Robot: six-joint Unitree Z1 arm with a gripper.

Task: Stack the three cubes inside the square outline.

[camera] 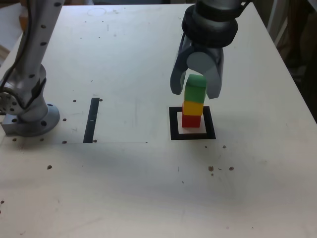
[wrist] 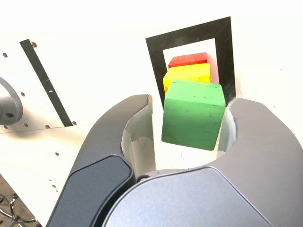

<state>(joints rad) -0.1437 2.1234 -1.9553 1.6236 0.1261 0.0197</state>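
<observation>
Table [camera: 148,188], pale, speckled with small holes and specks; the arm base [camera: 29,116] at the exterior view's left shows whole only there, the wrist view catching just an edge of it; no writing legible anywhere. Gripper [camera: 196,93], pointing down over the stack, jaws partly open either side of the green cube [camera: 195,88] with a gap visible on one side in the wrist view; contact on the other side cannot be told. Strip [camera: 91,120], black, narrow, long axis running away from the exterior camera; outline [camera: 172,124], black, holding an upright stack: red cube [camera: 191,120] lowest, yellow cube [camera: 192,108], green on top.
</observation>
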